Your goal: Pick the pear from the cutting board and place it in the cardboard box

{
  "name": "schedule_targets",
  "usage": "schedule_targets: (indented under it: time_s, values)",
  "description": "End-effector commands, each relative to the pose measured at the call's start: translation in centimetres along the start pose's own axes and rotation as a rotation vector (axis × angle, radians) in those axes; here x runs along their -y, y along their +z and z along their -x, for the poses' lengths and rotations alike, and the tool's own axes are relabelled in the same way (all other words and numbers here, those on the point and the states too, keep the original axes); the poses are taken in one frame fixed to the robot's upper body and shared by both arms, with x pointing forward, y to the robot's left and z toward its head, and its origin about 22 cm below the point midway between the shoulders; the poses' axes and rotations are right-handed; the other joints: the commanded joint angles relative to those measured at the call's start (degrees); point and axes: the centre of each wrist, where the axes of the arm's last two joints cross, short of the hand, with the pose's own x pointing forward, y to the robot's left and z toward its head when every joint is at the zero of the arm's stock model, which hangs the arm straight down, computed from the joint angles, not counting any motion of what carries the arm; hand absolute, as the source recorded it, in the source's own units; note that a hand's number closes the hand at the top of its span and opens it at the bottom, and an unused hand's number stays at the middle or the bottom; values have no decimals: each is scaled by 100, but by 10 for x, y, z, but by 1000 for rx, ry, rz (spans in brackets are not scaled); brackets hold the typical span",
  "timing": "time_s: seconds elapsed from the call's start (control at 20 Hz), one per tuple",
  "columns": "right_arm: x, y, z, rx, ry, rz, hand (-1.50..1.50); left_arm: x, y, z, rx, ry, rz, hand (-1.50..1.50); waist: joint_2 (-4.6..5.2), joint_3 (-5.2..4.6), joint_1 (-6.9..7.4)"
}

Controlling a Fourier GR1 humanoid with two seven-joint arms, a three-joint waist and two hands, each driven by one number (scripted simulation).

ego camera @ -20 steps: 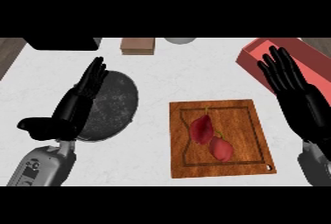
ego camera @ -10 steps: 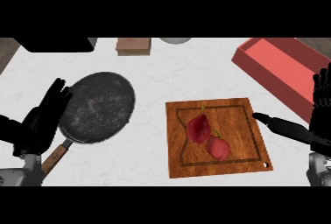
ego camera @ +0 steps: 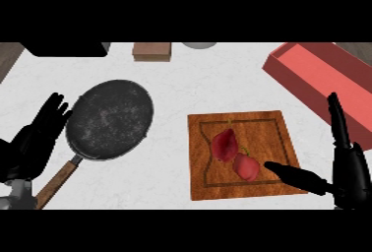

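Observation:
A red pear lies on its side in the middle of the wooden cutting board, right of centre on the white counter. My right hand is at the board's lower right, open, fingers straight up along the board's right edge and the thumb stretched over the board's corner, its tip just right of the pear and apart from it. The reddish cardboard box stands open at the upper right, behind the hand. My left hand rests open at the left edge, holding nothing.
A black frying pan with a wooden handle lies left of the board, beside my left hand. At the back are a small brown block, a grey round object and a dark appliance.
My right hand has dropped lower and moved in so its thumb now reaches over the board toward the pear. My left hand has slid down to the left, uncovering the pan.

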Motion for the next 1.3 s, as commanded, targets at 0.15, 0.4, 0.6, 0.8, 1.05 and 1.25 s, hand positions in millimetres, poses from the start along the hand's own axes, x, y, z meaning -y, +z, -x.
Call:
schedule_targets:
  time_s: [0.15,0.4,0.6,0.8,1.05,1.25]
  values:
    - [13,2,-10,-230,413,-270,-150,2,1,1,-5,-7,1,0,9,-23,58]
    - [-10,-14,-53,-403,521,-397,-150,8,-1,-1,-1,12,44,0,60,3,251]
    - [-29,-36,-102,-478,548,-445,-150,18,-7,-2,15,13,59,0,67,20,245]
    - [-50,-52,-125,-553,495,-526,-150,-5,-2,-14,8,-2,34,0,45,35,205]
    - [-64,-53,-113,-630,528,-573,-150,-4,4,-3,0,15,31,0,29,44,86]
    - [-65,-60,-106,-635,528,-591,-150,-7,2,3,10,10,-3,0,39,48,28]
